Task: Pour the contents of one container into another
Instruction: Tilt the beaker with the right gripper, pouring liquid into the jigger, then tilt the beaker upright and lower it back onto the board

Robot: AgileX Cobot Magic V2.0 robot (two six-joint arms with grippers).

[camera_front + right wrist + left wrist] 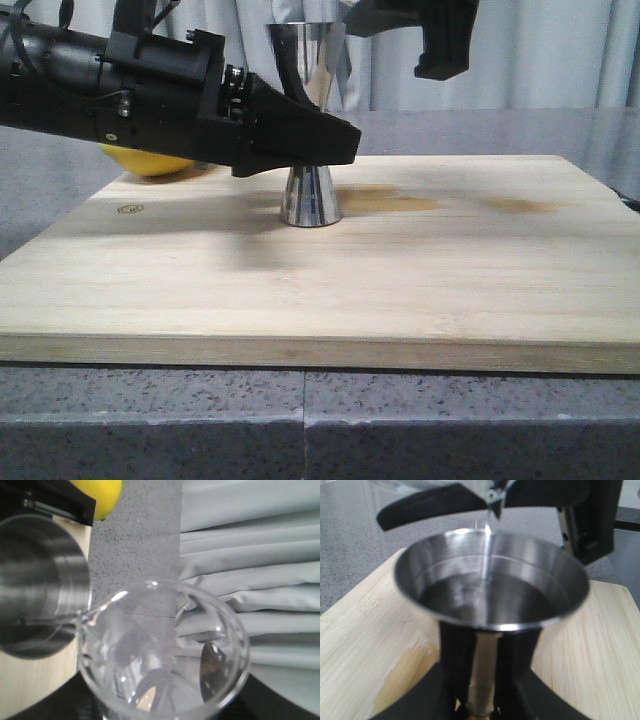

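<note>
No readable writing is showing, only a faint round stamp [130, 209] on the wooden board [330, 290]. The left tool [325, 145] is clamping the jigger [309, 195] at its waist, partly hiding a yellow fruit [150, 162]. The right tool [440, 40] is gripping the tilted beaker [165, 655], its lip trickling clear liquid into the jigger above the speckled counter [300, 420].

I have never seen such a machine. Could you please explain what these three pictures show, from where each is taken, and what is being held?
It is a robot with two arms. One camera looks forward over the table; one sits on each wrist. A wooden board lies on the grey counter, with a yellow object behind it. The left gripper grips the steel jigger, which stands on the board. The right gripper, above, holds a tilted glass beaker. A thin stream of clear liquid runs from its lip into the jigger.
</note>
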